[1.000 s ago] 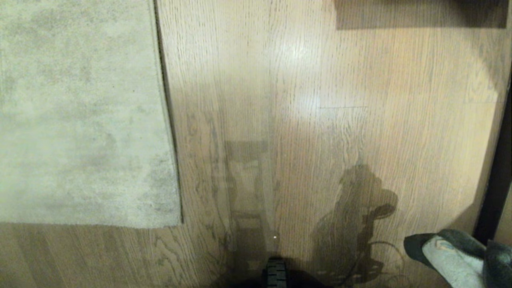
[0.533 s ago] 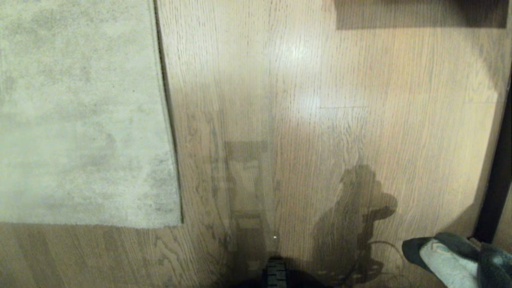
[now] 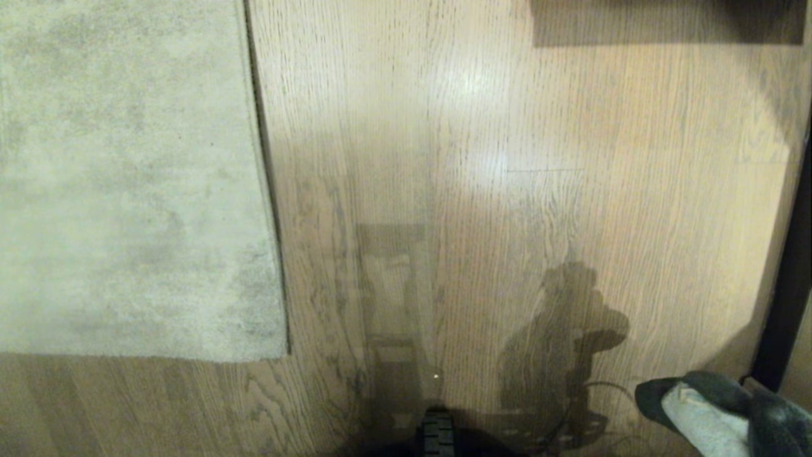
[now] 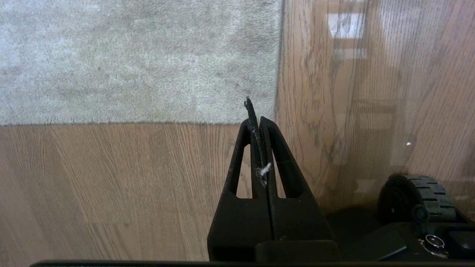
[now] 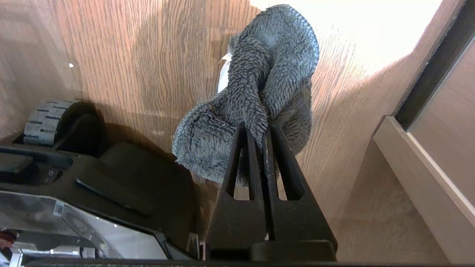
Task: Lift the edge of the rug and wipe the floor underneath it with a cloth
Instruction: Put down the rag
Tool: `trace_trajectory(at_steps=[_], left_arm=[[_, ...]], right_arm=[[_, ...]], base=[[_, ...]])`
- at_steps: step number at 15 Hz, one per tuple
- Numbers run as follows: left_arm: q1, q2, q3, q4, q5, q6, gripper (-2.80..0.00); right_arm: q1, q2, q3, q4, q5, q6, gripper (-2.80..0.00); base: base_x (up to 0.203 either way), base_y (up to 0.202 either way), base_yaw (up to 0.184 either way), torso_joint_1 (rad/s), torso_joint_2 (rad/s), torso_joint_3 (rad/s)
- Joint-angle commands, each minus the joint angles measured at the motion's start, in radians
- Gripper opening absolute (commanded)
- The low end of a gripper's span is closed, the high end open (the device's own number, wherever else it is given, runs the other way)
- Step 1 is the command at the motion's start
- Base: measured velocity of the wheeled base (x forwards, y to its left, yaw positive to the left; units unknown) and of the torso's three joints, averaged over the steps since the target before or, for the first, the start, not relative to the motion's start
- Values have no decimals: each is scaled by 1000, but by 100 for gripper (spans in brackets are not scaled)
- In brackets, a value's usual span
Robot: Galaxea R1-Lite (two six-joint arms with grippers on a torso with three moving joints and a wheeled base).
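The pale grey-beige rug (image 3: 127, 178) lies flat on the left. Its rug edge (image 3: 269, 209) runs down to a corner near me. Wood-plank floor (image 3: 482, 190) fills the rest of the head view. The fluffy dark grey cloth (image 5: 271, 66), whitish on one side, hangs bunched above the floor, and my right gripper (image 5: 259, 128) is shut on it. In the head view only the cloth (image 3: 698, 416) shows, at the bottom right. My left gripper (image 4: 256, 120) is shut with a speck of white lint between its fingers. It hovers above the floor just short of the rug's corner (image 4: 272, 118).
My base and a front wheel (image 4: 415, 196) sit low in both wrist views; the wheel (image 5: 44, 118) is beside the cloth. A light wooden ledge (image 5: 419, 174) and a dark strip (image 3: 786, 298) border the floor on the right. A dark shadowed block (image 3: 666, 22) lies at the far right.
The cloth has stayed almost in place at the bottom right of the head view. The rug has not moved.
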Motion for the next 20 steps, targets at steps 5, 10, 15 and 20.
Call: trace_trajectory(at_steps=[5, 10, 15, 20], left_arm=[[0, 0, 0, 0, 0, -1, -280], [0, 0, 0, 0, 0, -1, -280], [0, 0, 0, 0, 0, -1, -280], [0, 0, 0, 0, 0, -1, -280]], right_arm=[[4, 11, -41, -9, 10, 4, -280], [7, 155, -121, -29, 21, 5, -280], [6, 481, -163, -304, 53, 3, -280], [6, 821, -252, -656, 57, 12, -280]], base=[[0, 0, 0, 0, 0, 0], [0, 0, 0, 0, 0, 0], [0, 0, 0, 0, 0, 0], [0, 0, 0, 0, 0, 0]])
